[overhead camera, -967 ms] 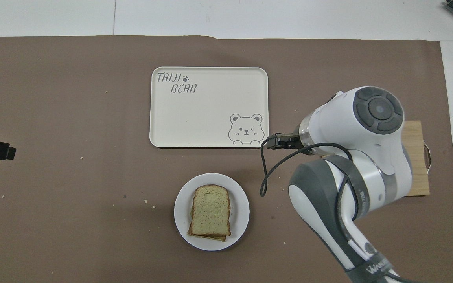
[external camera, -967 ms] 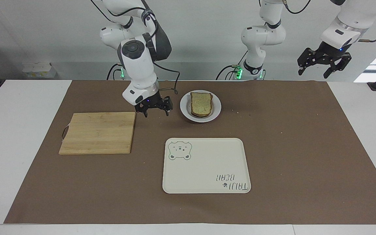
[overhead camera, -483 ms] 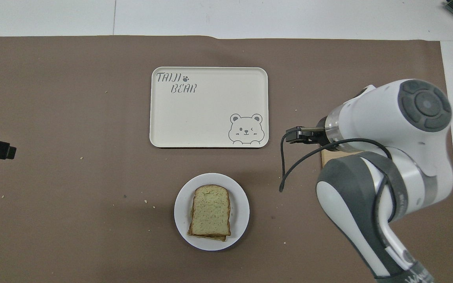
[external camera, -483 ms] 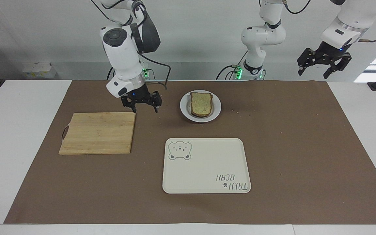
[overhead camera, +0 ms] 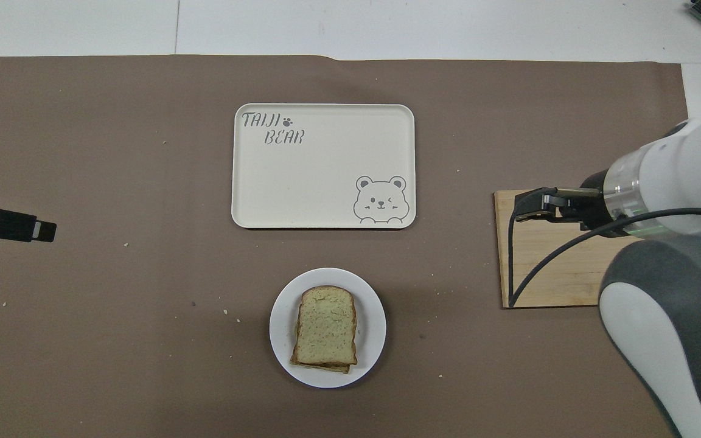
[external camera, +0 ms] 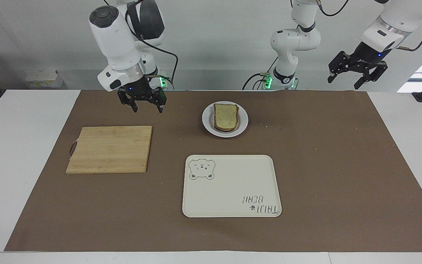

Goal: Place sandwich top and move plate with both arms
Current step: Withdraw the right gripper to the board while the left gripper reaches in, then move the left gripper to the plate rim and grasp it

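Right now I am looking at the sandwich top [external camera: 226, 115] lying on the sandwich stack on the plate [external camera: 207, 123], which is sitting on the brown mat [external camera: 335, 165] toward the robots' edge of the worktop [external camera: 20, 146]. Farther from the robots than the plate, the cream tray [external camera: 229, 190] with the bear drawing is lying empty, with bare mat between the two. A wooden cutting board [external camera: 110, 148] is lying toward the right arm's end, well apart from the plate. My right gripper [external camera: 143, 106] is hanging in the air with its fingers spread and nothing in them, about over the board's edge on the tray's side. My left gripper [external camera: 355, 73] is waiting raised over the left arm's end of the mat, also released and empty. A few crumbs [external camera: 273, 127] are lying scattered beside the plate; nothing is standing between either gripper and the plate.
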Available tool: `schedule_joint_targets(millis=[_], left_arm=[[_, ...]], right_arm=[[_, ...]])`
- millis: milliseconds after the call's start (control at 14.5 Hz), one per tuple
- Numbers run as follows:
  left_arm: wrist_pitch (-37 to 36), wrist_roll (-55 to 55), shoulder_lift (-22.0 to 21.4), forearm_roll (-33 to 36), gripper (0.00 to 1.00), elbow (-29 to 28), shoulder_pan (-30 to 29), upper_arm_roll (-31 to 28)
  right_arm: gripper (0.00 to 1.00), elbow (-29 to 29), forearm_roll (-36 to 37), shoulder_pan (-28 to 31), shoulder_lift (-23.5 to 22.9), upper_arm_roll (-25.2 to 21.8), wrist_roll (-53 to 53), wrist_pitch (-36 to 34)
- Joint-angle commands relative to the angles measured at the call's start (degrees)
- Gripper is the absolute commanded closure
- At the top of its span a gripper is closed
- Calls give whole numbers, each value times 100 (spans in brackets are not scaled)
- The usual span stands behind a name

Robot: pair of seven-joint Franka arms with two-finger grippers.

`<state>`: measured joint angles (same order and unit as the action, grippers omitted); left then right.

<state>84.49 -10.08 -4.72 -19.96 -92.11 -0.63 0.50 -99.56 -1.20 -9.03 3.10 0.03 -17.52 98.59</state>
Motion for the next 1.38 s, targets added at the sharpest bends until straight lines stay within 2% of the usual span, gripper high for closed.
schedule_joint_targets(millis=[0,207,414,552,691,898,1312], left_arm=[[365,-64,6,-552,0,-516,-122,47],[882,-379,-160,-544,0,-1298,-42,64],[1594,-424,-555,-544,0,-2116,28,99],[1947,-407,-600,-579,0,-2355,80,126],[1974,-416,-522,-754,0,-2373,204,126],[1983,-424,-364,-1360,0,-2408,195,126],[2256,-1196,286,-2739,0,-2715,195,126]], right_arm=[[0,357,102,261,-3,50,415,-401],[0,682,111,533,-3,50,828,-735],[0,876,111,762,-3,50,1180,-938],[0,911,190,876,-3,41,1504,-1017],[0,1165,182,999,-11,58,1795,-1323],[0,851,199,1043,225,59,1726,-1308],[0,780,164,1140,253,59,1761,-1141]])
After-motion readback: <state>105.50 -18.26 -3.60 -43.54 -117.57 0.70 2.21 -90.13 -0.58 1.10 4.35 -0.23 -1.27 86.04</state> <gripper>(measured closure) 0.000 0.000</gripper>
